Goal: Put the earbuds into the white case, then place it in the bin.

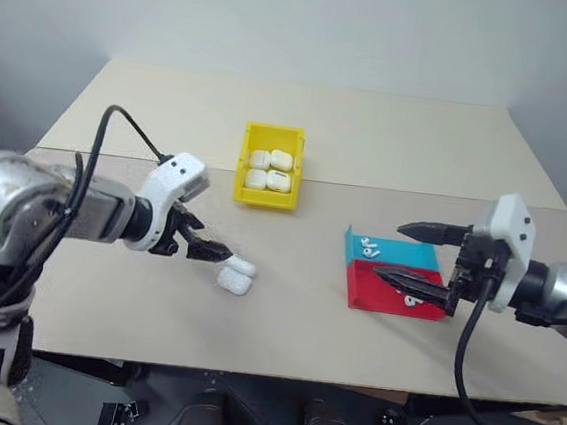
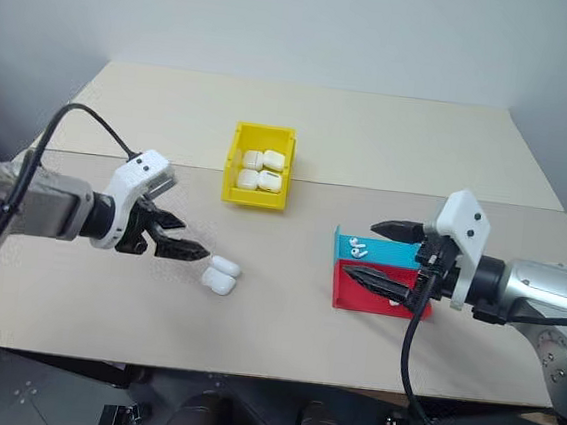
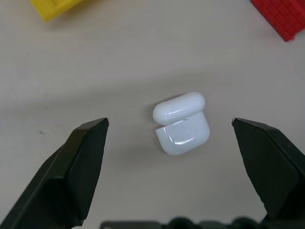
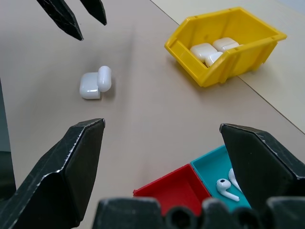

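Beige table (image 1: 285,303) | white case (image 3: 182,124): glossy, lid flipped open

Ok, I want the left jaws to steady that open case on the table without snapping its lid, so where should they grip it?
Probably the lower body of the case, across its two flat sides, coming from above: the lid is flipped back beside it, and the open left gripper is still short of it.
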Tool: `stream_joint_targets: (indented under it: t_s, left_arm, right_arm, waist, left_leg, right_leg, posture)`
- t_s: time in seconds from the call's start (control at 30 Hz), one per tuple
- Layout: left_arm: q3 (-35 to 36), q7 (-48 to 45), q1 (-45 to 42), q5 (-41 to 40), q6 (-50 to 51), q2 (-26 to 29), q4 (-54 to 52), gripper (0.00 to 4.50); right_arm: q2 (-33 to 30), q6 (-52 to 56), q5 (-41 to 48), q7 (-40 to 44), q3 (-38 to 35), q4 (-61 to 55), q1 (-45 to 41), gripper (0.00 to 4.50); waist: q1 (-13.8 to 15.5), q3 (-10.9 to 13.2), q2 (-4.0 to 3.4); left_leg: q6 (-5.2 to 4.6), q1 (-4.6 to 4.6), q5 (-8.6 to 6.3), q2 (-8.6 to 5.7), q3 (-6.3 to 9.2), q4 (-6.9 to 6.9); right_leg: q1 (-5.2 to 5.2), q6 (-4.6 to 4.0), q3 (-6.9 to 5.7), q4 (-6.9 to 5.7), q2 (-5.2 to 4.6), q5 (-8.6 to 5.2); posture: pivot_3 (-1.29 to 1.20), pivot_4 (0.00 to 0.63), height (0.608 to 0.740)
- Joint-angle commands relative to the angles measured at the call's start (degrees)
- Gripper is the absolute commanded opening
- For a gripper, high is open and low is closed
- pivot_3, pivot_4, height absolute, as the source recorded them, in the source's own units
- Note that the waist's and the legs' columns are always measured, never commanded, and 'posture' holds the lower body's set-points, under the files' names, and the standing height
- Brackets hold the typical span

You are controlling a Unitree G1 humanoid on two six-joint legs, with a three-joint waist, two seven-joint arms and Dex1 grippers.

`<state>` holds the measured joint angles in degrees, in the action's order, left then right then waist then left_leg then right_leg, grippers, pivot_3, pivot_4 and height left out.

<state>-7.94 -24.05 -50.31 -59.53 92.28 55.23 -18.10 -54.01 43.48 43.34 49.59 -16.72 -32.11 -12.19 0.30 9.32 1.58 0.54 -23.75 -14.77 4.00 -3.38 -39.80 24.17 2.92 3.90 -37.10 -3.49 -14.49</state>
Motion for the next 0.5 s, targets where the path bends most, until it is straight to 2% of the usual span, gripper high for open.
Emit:
stream_joint_targets:
  t_s: [0.03,0.17,0.5]
  left_arm:
    - [-8.38,4.82,-4.98,-10.83,0.22,3.79,-0.12,4.50]
    - [-17.22,14.98,-10.05,-22.66,0.22,5.06,5.04,4.50]
    - [-33.30,46.54,-18.15,-48.15,-2.71,-3.26,21.55,4.50]
  right_arm:
    - [0.09,0.33,1.06,-1.29,-0.96,-1.82,-0.17,4.48]
    - [0.24,0.88,2.01,-2.06,-0.99,-2.06,-0.03,4.48]
    - [0.59,0.98,2.79,-2.75,-0.78,-2.79,1.00,4.48]
  waist:
    - [-0.06,0.00,0.00]
    - [-0.03,0.00,0.00]
    - [0.35,0.00,0.01]
  left_leg:
    - [-0.01,0.00,-0.01,-0.01,-0.01,-0.01]
    - [-0.01,0.01,-0.01,0.00,0.00,-0.02]
    - [-0.01,-0.01,0.00,-0.01,0.01,-0.08]
  right_leg:
    - [0.00,0.01,0.01,-0.01,-0.01,0.00]
    - [0.02,0.00,0.02,-0.05,0.00,-0.01]
    - [0.00,0.01,0.01,-0.06,-0.02,0.00]
  posture:
    - [0.00,0.150,0.740]
    - [0.00,0.150,0.740]
    - [0.00,0.150,0.740]
